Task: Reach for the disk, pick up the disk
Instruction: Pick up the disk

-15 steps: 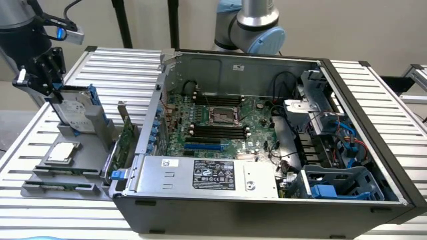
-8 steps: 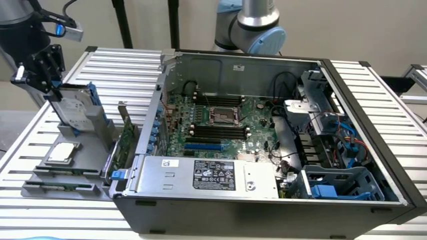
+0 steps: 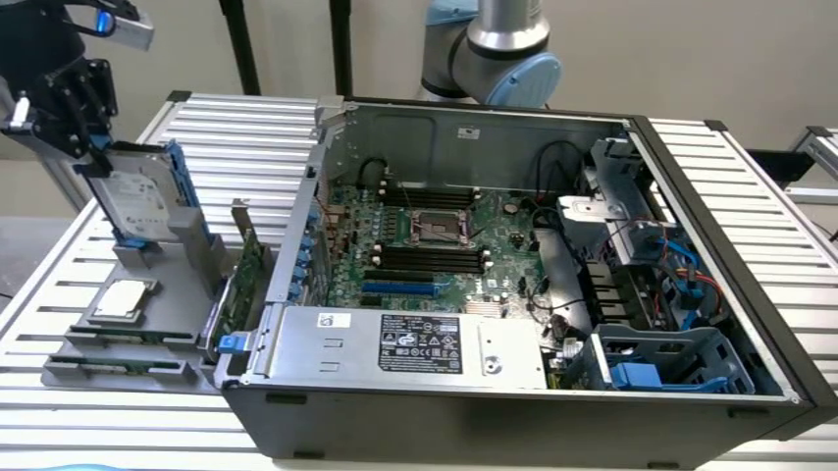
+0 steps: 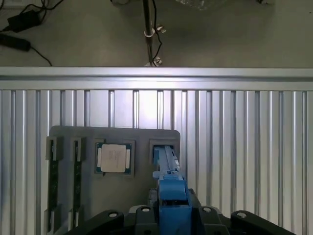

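The disk (image 3: 135, 201) stands on edge at the exterior view's left, a silver-grey drive with a white label and blue side rails. Its lower end is at the slot of the grey holder (image 3: 177, 257) on the table. My black gripper (image 3: 96, 149) comes down from above and is shut on the disk's upper end. In the wrist view the disk's blue rail (image 4: 170, 193) runs from between my gripper (image 4: 173, 218) down to the holder's slot (image 4: 164, 147). Whether the disk has lifted free of the slot is unclear.
A flat silver square part (image 3: 118, 299) (image 4: 114, 158) lies in the holder beside the slot, with two memory sticks (image 4: 53, 181) further along. The open computer case (image 3: 524, 245) sits close on the exterior view's right of the holder. The slatted table's edge (image 4: 156, 73) lies beyond.
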Controlling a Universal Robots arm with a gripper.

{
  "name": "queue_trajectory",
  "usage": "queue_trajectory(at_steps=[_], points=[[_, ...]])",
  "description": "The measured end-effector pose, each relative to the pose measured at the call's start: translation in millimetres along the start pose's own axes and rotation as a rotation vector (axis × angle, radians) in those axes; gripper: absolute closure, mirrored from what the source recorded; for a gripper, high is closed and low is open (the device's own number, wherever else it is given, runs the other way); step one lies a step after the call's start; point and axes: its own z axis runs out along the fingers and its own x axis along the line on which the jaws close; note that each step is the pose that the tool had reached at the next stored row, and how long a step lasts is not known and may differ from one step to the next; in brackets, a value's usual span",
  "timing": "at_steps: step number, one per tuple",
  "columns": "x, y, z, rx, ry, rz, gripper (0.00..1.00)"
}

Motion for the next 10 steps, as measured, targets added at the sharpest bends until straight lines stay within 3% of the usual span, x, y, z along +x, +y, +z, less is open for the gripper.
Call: queue_trajectory(at_steps=[10], points=[[-0.8,-5.0,-42.3,-0.0001,0.0001,0.0,0.67]])
